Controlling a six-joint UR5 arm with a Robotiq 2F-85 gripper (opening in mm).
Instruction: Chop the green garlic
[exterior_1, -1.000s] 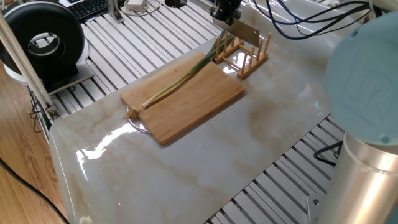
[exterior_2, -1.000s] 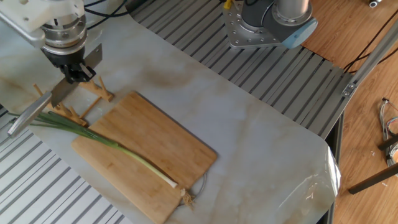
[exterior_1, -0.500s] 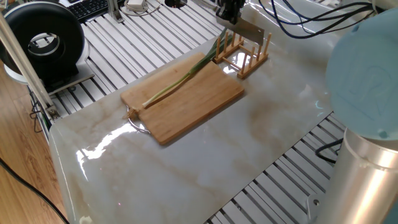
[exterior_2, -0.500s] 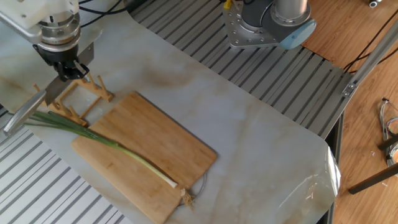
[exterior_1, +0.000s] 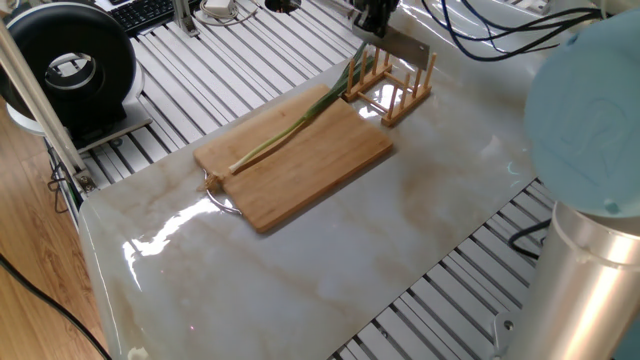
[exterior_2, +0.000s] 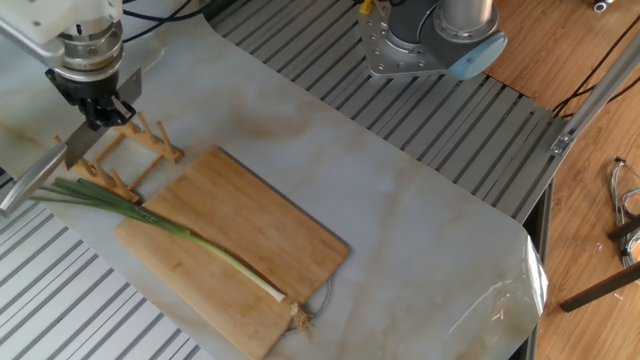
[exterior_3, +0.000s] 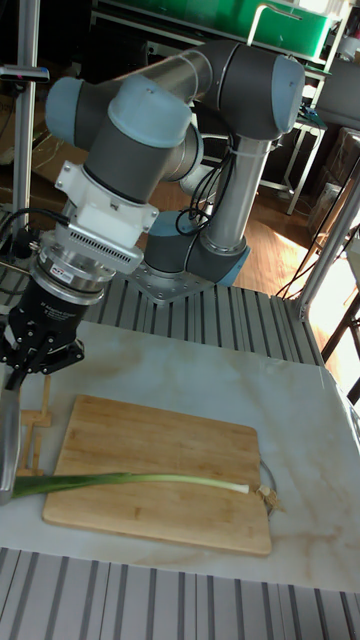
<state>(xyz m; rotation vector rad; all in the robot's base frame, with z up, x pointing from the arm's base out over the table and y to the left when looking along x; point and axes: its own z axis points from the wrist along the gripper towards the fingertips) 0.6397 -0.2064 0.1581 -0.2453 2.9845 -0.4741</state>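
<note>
Tall fixed view shows the green garlic (exterior_3: 130, 483) lying lengthwise on the wooden board (exterior_3: 160, 440), leaves overhanging the left edge. Above that end, over the wooden rack (exterior_2: 125, 150), the end effector (exterior_2: 98, 112) is clamped on a knife (exterior_2: 35, 175). Judged step: carrying the blade over; next, lower it into the wooden rack.

On the marble tabletop (exterior_1: 330, 270) a wooden cutting board (exterior_1: 295, 163) carries the green garlic (exterior_1: 290, 125), its leaves reaching past the far edge to a wooden rack (exterior_1: 393, 88); above the rack the tool (exterior_1: 375, 14) grips a knife (exterior_1: 402, 46)
</note>
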